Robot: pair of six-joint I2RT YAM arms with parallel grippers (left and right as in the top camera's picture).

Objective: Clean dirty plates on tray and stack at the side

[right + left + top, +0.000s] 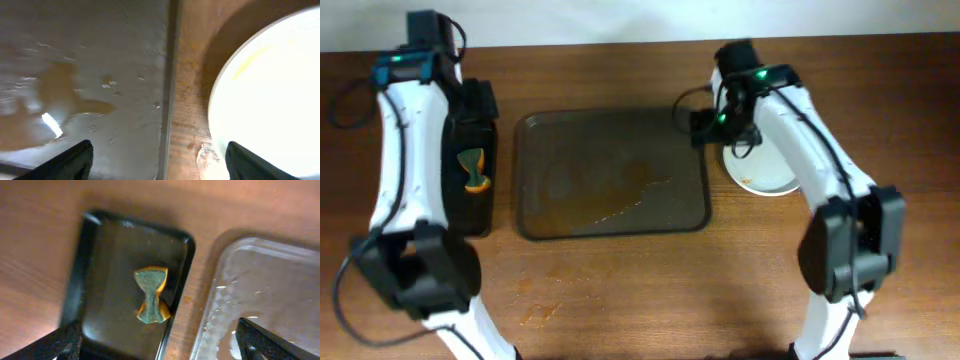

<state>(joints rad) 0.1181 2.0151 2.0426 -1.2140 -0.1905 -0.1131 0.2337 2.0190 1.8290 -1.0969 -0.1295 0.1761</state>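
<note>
The brown translucent tray (610, 172) lies at the table's middle with orange sauce smears and no plates on it. At least one white plate sits on the table to its right, partly under my right arm; how many there are I cannot tell. My right gripper (712, 122) is open and empty over the tray's right rim (167, 90), the plate (270, 95) with a faint yellow streak beside it. My left gripper (157, 347) is open and empty above the black tray (107, 260).
The narrow black tray (472, 160) stands left of the brown tray and holds a green-and-orange sponge (471, 170), also seen in the left wrist view (151, 295). Orange sauce spots (538, 312) mark the wood near the front.
</note>
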